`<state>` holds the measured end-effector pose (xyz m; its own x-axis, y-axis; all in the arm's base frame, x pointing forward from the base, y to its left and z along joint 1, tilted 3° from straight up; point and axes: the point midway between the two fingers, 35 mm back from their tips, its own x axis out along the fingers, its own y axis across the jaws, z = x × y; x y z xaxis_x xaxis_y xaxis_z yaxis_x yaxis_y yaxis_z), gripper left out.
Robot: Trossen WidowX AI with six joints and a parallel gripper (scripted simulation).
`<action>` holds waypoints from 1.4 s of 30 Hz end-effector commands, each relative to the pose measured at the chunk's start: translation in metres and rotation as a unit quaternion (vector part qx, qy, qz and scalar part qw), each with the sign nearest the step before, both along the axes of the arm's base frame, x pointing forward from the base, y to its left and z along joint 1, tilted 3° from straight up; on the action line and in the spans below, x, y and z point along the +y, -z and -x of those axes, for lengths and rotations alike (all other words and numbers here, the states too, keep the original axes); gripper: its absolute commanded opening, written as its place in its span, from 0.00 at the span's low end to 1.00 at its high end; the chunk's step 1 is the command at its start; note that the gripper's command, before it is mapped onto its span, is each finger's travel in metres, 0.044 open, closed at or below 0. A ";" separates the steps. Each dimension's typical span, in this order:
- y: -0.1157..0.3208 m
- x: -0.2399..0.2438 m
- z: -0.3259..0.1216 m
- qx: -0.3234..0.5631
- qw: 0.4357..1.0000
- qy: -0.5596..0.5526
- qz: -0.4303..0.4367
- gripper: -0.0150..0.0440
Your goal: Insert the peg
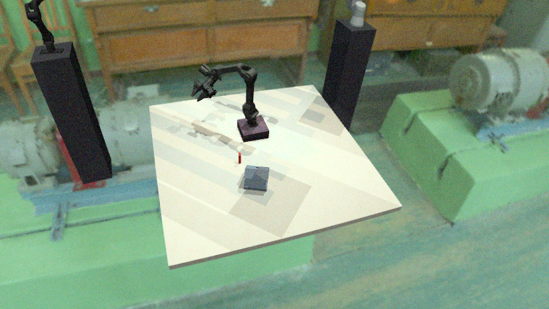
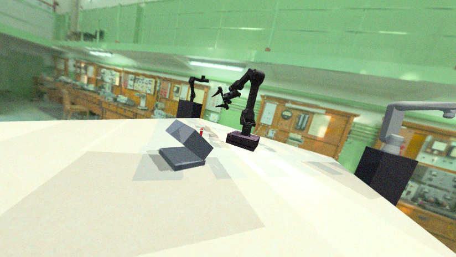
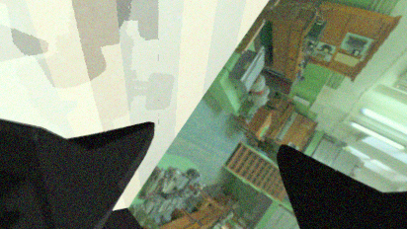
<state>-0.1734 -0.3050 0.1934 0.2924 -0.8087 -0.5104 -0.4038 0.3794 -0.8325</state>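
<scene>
A small red peg [image 1: 239, 158] [image 2: 201, 132] stands upright on the table, between the robot's base and the sloped panel. The dark grey-blue sloped panel [image 1: 256, 178] [image 2: 198, 144] is a tilted block over a flat base plate. A small dark mark shows near its edge toward the robot in the top view; the hole's shape cannot be made out. My gripper [image 1: 194, 98] [image 2: 213, 101] [image 3: 216, 140] is open and empty, high above the table, well away from the peg and panel. The wrist view shows neither the peg nor the panel.
The arm's dark base block [image 1: 253, 130] [image 2: 242, 140] stands on the table behind the peg. Two black pedestals with other arms stand beyond the table [image 1: 345, 192], one on the left [image 1: 72, 114] and one on the right [image 1: 347, 68].
</scene>
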 end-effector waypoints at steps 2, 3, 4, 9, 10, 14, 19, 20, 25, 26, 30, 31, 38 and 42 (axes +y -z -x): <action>0.000 -0.001 -0.003 -0.001 1.000 -0.004 0.000 1.00; 0.000 -0.002 -0.007 -0.003 1.000 -0.009 -0.001 1.00; 0.001 -0.004 -0.012 -0.006 1.000 -0.015 -0.002 1.00; 0.003 -0.010 -0.034 -0.017 0.999 -0.043 -0.008 1.00; 0.003 -0.011 -0.038 -0.019 0.999 -0.046 -0.011 1.00; 0.008 -0.017 -0.051 -0.029 0.998 -0.056 -0.030 1.00; 0.013 -0.023 -0.068 -0.040 0.995 -0.068 -0.054 1.00; 0.014 -0.024 -0.072 -0.042 0.995 -0.070 -0.058 1.00; 0.018 -0.029 -0.090 -0.050 0.992 -0.084 -0.077 1.00; 0.019 -0.030 -0.093 -0.051 0.992 -0.086 -0.081 1.00; 0.021 -0.034 -0.108 -0.056 0.989 -0.097 -0.096 1.00; 0.022 -0.035 -0.111 -0.057 0.988 -0.099 -0.100 1.00; 0.027 -0.039 -0.137 -0.062 0.983 -0.116 -0.126 1.00; 0.030 -0.040 -0.152 -0.065 0.980 -0.123 -0.144 1.00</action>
